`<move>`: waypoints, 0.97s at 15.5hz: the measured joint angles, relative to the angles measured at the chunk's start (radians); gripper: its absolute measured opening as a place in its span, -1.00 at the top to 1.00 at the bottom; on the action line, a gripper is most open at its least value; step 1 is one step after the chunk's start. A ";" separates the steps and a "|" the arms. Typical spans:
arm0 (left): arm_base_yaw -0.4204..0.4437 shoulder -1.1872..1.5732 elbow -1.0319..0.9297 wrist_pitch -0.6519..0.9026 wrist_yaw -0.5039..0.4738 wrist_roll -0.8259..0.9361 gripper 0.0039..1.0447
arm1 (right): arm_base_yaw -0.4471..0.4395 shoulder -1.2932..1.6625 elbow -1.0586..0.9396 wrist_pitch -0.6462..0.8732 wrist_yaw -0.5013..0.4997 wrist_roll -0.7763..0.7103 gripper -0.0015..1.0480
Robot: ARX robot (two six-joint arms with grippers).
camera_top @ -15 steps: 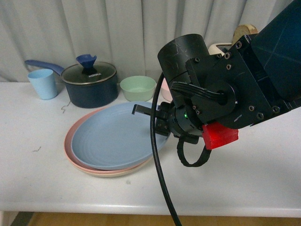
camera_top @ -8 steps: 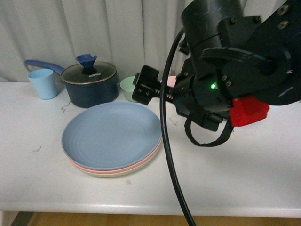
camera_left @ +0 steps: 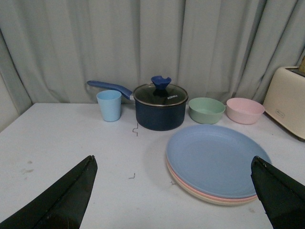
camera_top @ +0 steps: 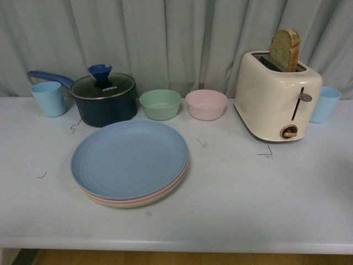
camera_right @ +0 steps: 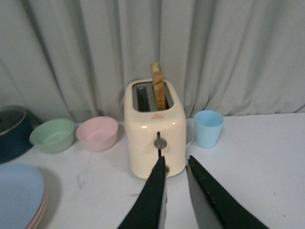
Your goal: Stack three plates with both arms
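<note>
Three plates stacked toward desk (camera_top: 287,210) front-left: blue plate (camera_top: 129,159) on pink plate (camera_top: 177,176), cream plate (camera_top: 144,203) bottom. My left tool (camera_left: 174,191) wide open, empty; right tool (camera_right: 176,191) near-closed, empty.

A mock kitchen set on a white table (camera_top: 287,199) in front of a plain grey curtain (camera_top: 182,38). Kitchenware sits in a row near the curtain: a blue cup (camera_top: 48,98), a dark blue pot (camera_top: 106,102) with a glass lid, a green bowl (camera_top: 160,104), a pink bowl (camera_top: 206,104), a cream toaster (camera_top: 277,96) with a bread slice (camera_top: 284,49) standing in its slot, and a second blue cup (camera_top: 324,104). Three stacked plates (camera_top: 130,162) lie in front.
</note>
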State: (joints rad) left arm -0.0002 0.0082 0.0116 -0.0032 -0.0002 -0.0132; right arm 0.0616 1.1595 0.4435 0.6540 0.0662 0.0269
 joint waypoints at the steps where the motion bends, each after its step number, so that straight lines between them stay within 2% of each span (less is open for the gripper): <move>1: 0.000 0.000 0.000 0.000 -0.001 0.000 -0.88 | -0.051 -0.117 -0.060 -0.063 -0.056 -0.012 0.88; 2: 0.000 0.000 0.000 0.000 0.000 0.000 -0.88 | -0.069 -0.211 -0.096 -0.098 -0.055 -0.017 0.96; 4: 0.000 0.000 0.000 0.000 0.000 0.000 -0.88 | -0.066 -0.359 -0.169 -0.116 -0.063 -0.021 0.96; 15: 0.000 0.000 0.000 0.000 0.000 0.000 -0.88 | -0.066 -0.640 -0.371 -0.212 -0.063 -0.021 0.96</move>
State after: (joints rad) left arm -0.0002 0.0082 0.0116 -0.0036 -0.0006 -0.0132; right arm -0.0048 0.5190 0.0723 0.4416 0.0029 0.0063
